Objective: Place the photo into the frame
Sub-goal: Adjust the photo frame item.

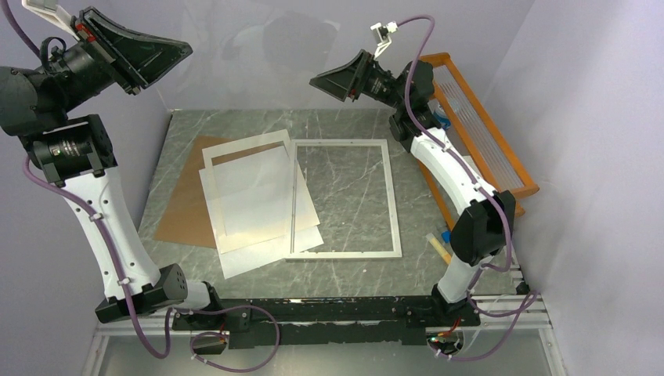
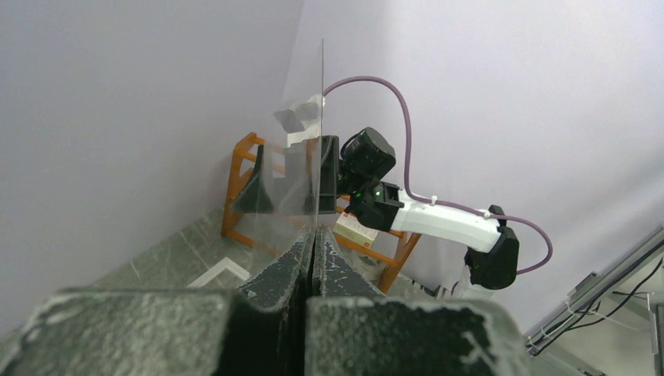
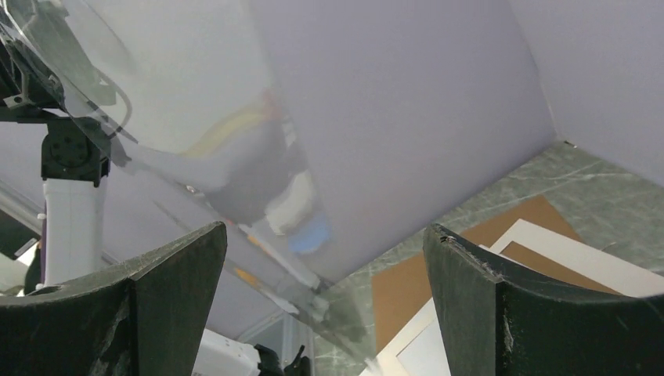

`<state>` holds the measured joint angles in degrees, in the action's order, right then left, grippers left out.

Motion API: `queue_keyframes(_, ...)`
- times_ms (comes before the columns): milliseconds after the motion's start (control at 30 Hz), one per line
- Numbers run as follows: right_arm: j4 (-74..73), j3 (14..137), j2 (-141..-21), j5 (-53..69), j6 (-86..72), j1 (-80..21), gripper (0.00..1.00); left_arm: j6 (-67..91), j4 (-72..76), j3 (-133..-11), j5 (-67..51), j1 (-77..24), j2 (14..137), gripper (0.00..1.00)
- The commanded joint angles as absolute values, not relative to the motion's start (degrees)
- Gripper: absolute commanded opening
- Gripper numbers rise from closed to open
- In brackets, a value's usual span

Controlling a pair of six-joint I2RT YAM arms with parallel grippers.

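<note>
L gripper (image 2: 315, 235) is raised high at the far-left of the scene. Jaws are together, clamped on the bottom edge of a clear pane (image 2: 297, 180). In the L wrist cam the pane stands upright and is seen nearly edge-on as a thin vertical line, w/ grey reflections on its face.

R gripper (image 3: 325, 231) is also raised, facing the L one across the table (image 1: 344, 274). Jaws are wide apart w/ nothing in them. In the R wrist cam the pane's lower corner hangs in front of the gap between the fingers; can't tell if it touches either one.

The photo (image 1: 258, 262) is flat on the table, left of centre, white side up, so no picture side shows. It's not in the frame. White card mat (image 1: 247, 147) w/ a rectangular cut-out lies tilted on top of it. Both sit partly over the brown backing board (image 1: 184, 207), which pokes out to the left and shows thru the top of the cut-out.

The frame (image 1: 344, 252) lies flat at table centre, just right of the stack, w/ grey marble showing thru its opening. The right edges of photo + mat cross the frame's left rail; can't tell which is on top there.

Orange rack (image 1: 523, 188) stands along the right side by the R arm. Small box (image 2: 356, 227) on it has a reddish/white label, print too small to read.
</note>
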<state>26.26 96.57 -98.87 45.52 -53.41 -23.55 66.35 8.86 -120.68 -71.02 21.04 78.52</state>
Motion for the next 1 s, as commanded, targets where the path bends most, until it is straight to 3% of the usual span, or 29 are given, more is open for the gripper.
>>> queue_keyframes(0,31.48,99.05,-100.32,47.07,-55.72,-24.77,0.99,71.57,13.39,-121.51,-67.91,21.13,77.90,0.03)
queue_keyframes(200,46.23,92.62,-100.83,47.36,-66.59,-25.04,0.95,74.68,12.27,-120.03,-63.72,21.12,78.50,0.03)
queue_keyframes(367,57.04,88.59,-100.67,49.01,-73.98,-26.40,0.78,77.81,12.50,-114.42,-59.29,21.10,78.33,0.03)
queue_keyframes(500,64.82,88.11,-101.82,48.79,-80.98,-27.69,0.58,79.17,13.18,-110.04,-57.24,21.03,78.55,0.03)
queue_keyframes(667,63.81,86.17,-100.79,47.38,-81.77,-28.16,0.41,78.03,11.41,-107.94,-56.36,21.10,78.84,0.02)
queue_keyframes(833,61.74,83.53,-98.95,46.59,-80.06,-28.21,0.39,78.66,10.83,-106.09,-54.89,21.11,79.19,0.03)
queue_keyframes(967,63.67,80.05,-97.71,45.30,-81.10,-28.21,0.45,80.64,12.22,-103.77,-53.63,21.17,79.52,0.03)
